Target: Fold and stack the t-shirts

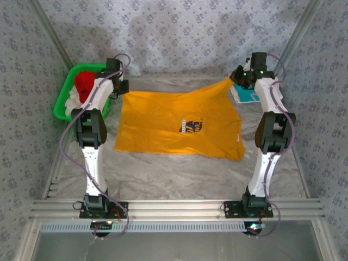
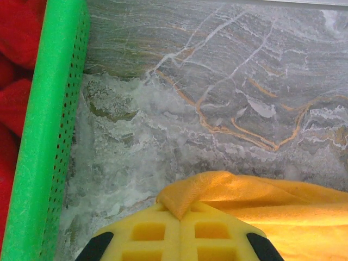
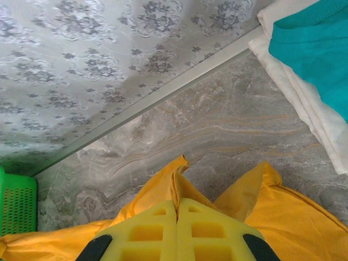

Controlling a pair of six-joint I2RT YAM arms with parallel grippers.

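- The left gripper (image 2: pixel 179 215) has its yellow ribbed fingers closed on the far-left corner of the yellow-orange cloth t-shirt (image 1: pixel 174 122).
- The right gripper (image 3: pixel 176 204) is clamped on the far-right corner.
- The shirt spreads from both jaws toward the arm bases, its held edge running left to right.
- Counted: one yellow-orange shirt, one folded teal t-shirt (image 3: pixel 321 49), one green plastic basket (image 1: pixel 62 103).

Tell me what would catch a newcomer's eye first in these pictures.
The yellow tee lies spread flat in the middle, its two far corners pinched: the left end effector is shut on one, the right end effector on the other. A green basket holding red cloth sits far left, and a teal tee lies far right.
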